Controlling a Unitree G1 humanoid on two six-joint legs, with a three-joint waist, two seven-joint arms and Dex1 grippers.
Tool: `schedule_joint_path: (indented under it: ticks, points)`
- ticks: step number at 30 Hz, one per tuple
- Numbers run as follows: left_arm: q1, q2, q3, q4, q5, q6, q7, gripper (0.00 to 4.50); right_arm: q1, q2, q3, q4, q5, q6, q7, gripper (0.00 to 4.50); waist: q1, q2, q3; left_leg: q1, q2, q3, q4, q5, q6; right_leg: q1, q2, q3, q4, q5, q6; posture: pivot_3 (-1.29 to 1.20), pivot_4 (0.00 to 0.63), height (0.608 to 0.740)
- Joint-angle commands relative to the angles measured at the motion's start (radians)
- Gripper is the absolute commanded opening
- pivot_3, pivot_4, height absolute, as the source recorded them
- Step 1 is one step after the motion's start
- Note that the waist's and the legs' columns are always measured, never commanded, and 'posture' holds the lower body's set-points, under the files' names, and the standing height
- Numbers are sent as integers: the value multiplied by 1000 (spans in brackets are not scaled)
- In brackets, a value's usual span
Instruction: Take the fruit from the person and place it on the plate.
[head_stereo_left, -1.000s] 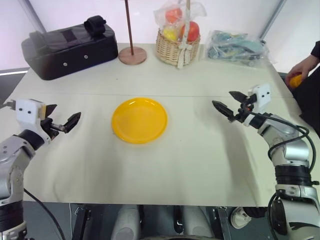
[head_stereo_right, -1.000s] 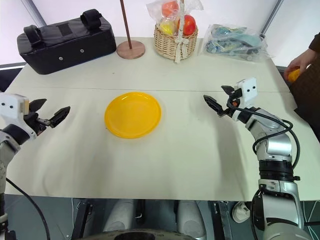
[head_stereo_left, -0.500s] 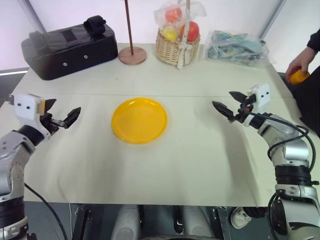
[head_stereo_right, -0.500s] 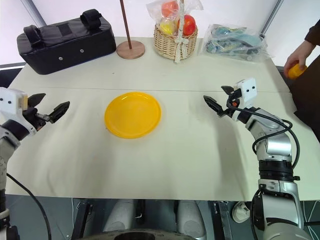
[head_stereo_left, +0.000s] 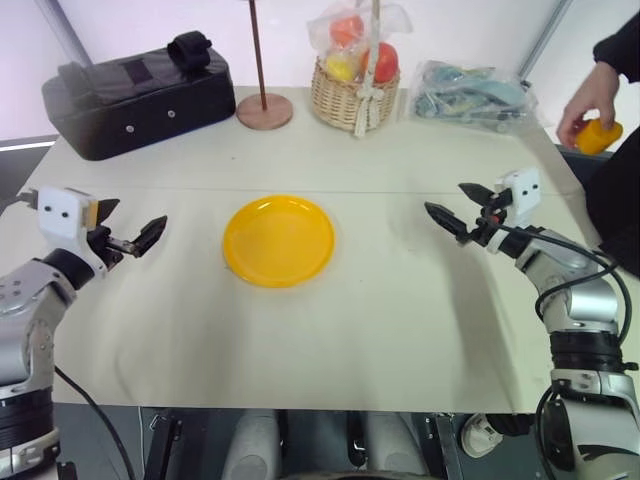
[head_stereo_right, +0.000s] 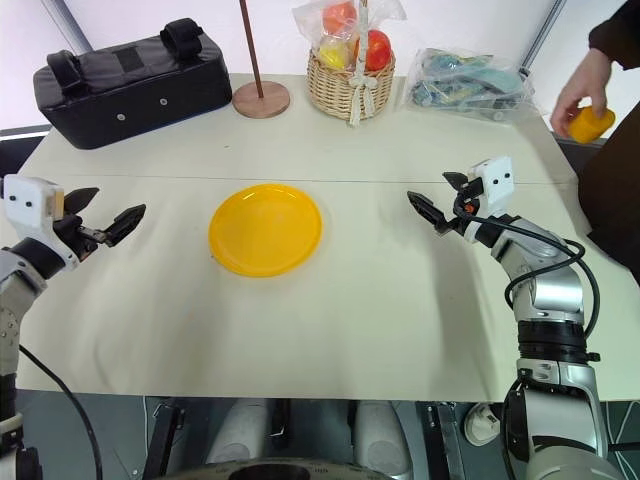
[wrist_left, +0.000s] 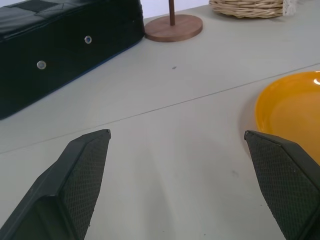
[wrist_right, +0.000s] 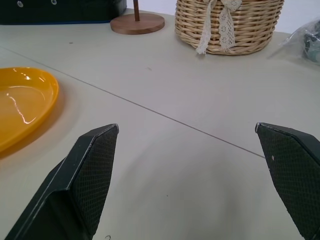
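Fruit (head_stereo_left: 598, 135) sits in the person's hand (head_stereo_left: 585, 100) at the upper right edge of frame, well apart from both arms. Right gripper (head_stereo_left: 458, 209), right of centre, fingers spread, empty; left gripper (head_stereo_left: 128, 233) at left, likewise released. Plate (head_stereo_left: 278, 240) bare, centre frame. Risk: a handover this far out invites a fingertip pinch, and the stubby fruit could slip off the table (head_stereo_left: 400, 320).

Plate (head_stereo_left: 279, 240) lies mid-table (head_stereo_left: 380, 330), basket (head_stereo_left: 348, 95) behind it.
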Motion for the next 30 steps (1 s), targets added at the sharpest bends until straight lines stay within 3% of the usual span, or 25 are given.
schedule_joint_path:
  ticks: [1,25,30]
  points:
    - [-15,25,13,-10,5,-21,-1,4500,1,-6,-25,-38,9,-17,-2,4473,0,0,0,0,0,0,0,0,0,0,0,0,0,0,0,0,150,740]
    - [-12,26,-2,-7,15,-22,-5,4500,0,3,-13,-35,-1,-21,-20,4473,0,0,0,0,0,0,0,0,0,0,0,0,0,0,0,0,150,740]
    - [-20,46,23,-83,-92,28,-88,4500,-1,5,-11,-36,-3,-18,-20,4473,0,0,0,0,0,0,0,0,0,0,0,0,0,0,0,0,150,740]
